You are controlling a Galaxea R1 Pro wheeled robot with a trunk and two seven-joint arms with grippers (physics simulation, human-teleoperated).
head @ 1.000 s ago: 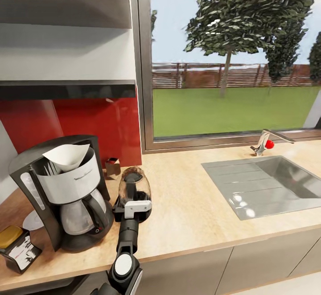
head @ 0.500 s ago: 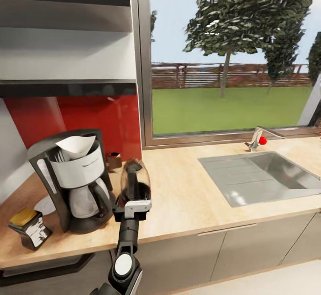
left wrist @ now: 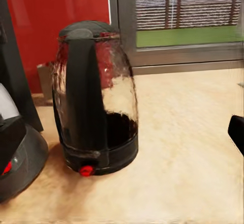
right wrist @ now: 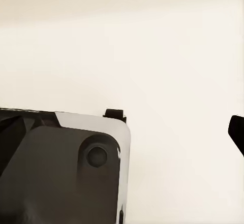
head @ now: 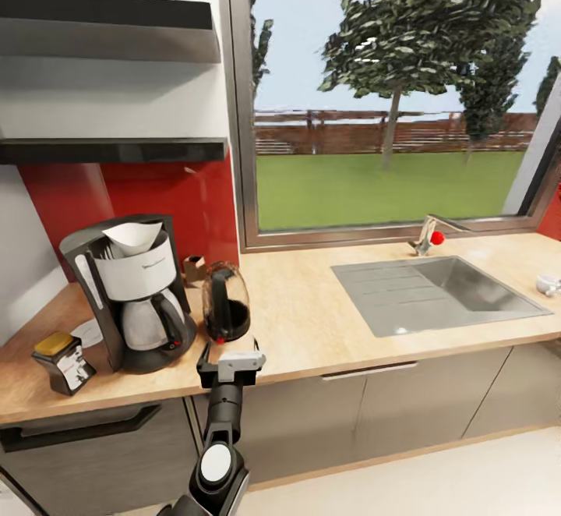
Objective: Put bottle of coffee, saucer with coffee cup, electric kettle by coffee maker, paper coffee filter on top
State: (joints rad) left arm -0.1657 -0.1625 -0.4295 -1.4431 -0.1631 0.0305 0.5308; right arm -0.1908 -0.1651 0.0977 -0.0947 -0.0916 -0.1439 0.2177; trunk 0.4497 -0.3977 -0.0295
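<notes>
The black coffee maker [head: 132,298] stands on the wooden countertop [head: 312,329], and the white paper coffee filter [head: 134,235] sits in its top. The dark glass electric kettle [head: 226,302] [left wrist: 96,102] stands upright just right of it. My left gripper [head: 228,352] is open just in front of the kettle, not touching it; one fingertip [left wrist: 237,132] shows at the edge of the left wrist view. The bottle of coffee [head: 64,360] stands left of the machine, and the saucer [head: 87,333] peeks out behind it. A tiny white cup, likely the coffee cup [head: 548,284], sits far right. One right fingertip [right wrist: 237,130] hangs over pale floor.
The black kitchen shelf [head: 117,150] runs along the wall above the machine, with a second shelf [head: 109,25] higher up. A small brown box [head: 193,266] stands behind the kettle. The steel sink [head: 436,290] and its tap [head: 427,235] lie to the right, below the window.
The camera has backed away, so the whole counter looks smaller. My left gripper, which was round the kettle's base, has let go and drawn back; the kettle stands free.
</notes>
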